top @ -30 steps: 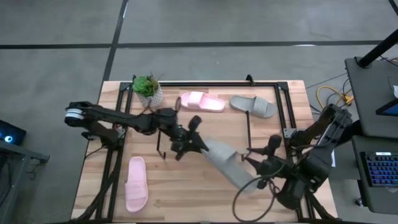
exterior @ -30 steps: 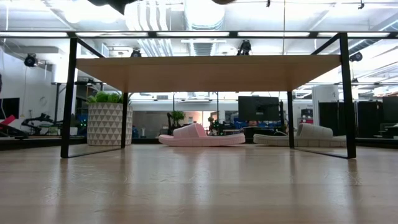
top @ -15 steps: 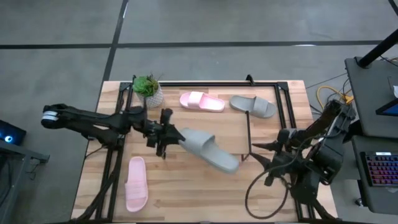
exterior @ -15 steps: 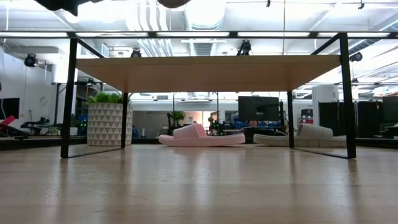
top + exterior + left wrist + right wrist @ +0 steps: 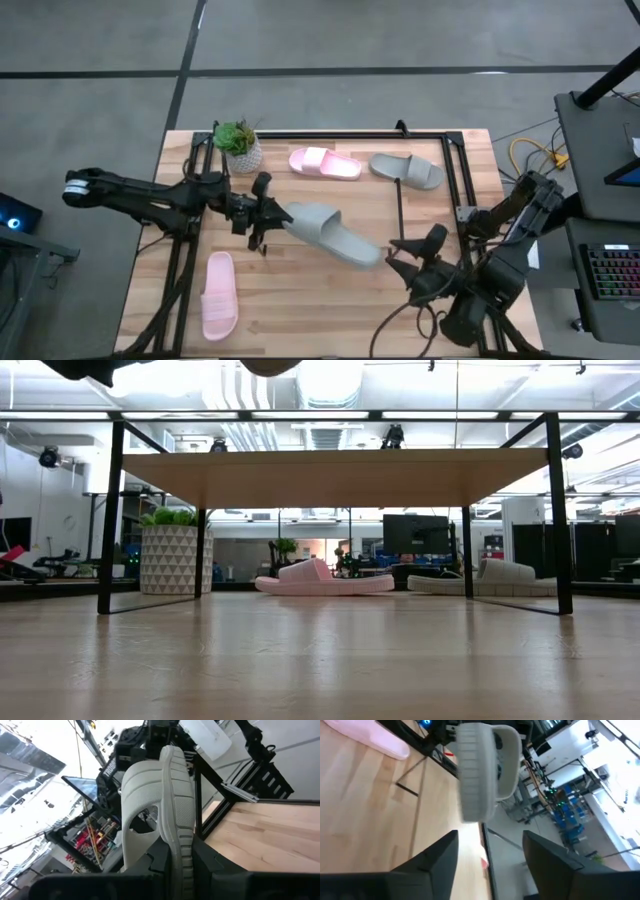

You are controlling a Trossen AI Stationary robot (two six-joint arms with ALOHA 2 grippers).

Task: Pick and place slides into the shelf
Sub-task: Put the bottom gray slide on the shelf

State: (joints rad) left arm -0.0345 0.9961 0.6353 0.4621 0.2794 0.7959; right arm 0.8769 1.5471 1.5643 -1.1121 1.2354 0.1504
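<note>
A grey slide (image 5: 328, 234) hangs in the air over the middle of the table, with my left gripper (image 5: 264, 214) shut on its left end. My right gripper (image 5: 412, 262) stands open a little to the right of the slide's free end, with nothing between its fingers (image 5: 437, 862). A pink slide (image 5: 324, 163) and a second grey slide (image 5: 407, 170) lie sole-down at the far side. In the low view they show under the shelf's board (image 5: 340, 478). Another pink slide (image 5: 220, 294) lies flat at the near left. My left gripper pinches the grey slide's sole at its left end (image 5: 181, 854) between its two fingers. The fingers come about level from the table's left and lie along the slide. The slide is lifted clear, and its free end (image 5: 372, 257) reaches toward the near right.
A potted plant (image 5: 238, 146) stands at the far left corner. A thin black shelf rod (image 5: 400, 215) stands right of the held slide. Black frame rails (image 5: 455, 180) run along the table's edges. Loose cables (image 5: 400, 325) hang by the right arm.
My right gripper has let go of the grey slide's free end, opened and now stands apart from it. My left gripper has drawn back toward the table's left edge and carried the slide with it, still lifted.
</note>
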